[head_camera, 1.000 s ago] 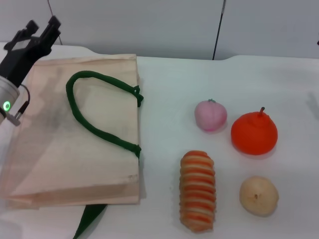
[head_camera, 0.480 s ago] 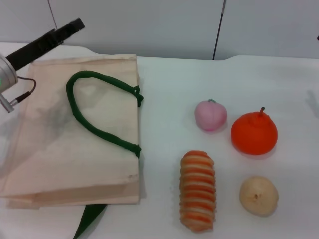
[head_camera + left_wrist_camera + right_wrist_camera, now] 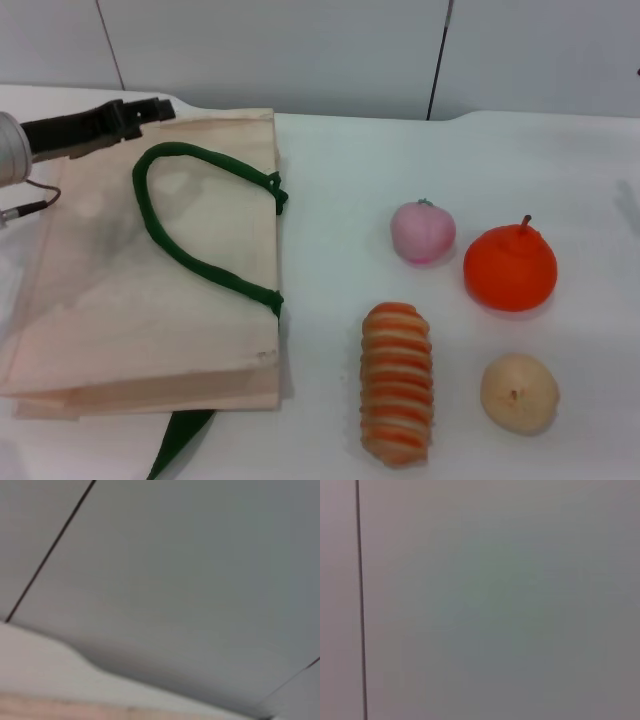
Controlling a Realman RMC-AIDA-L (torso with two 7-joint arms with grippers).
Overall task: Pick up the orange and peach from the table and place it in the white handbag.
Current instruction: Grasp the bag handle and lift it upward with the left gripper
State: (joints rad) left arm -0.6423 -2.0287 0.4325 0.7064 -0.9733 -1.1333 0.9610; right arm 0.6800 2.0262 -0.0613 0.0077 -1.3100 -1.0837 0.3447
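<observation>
White table (image 3: 340, 170), white handbag (image 3: 150, 270) lying flat at 9 o'clock, peach (image 3: 422, 232) near centre, orange (image 3: 509, 268) at 3 o'clock, striped roll (image 3: 396, 383) at 6, beige fruit (image 3: 519, 393), possibly a pear, at 5.

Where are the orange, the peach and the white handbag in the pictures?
the orange (image 3: 509, 268): head view, middle of its glossy body.
the peach (image 3: 422, 232): head view, middle of its pink body.
the white handbag (image 3: 110, 300): head view, bare cloth inside the green strap loop's near side.
</observation>
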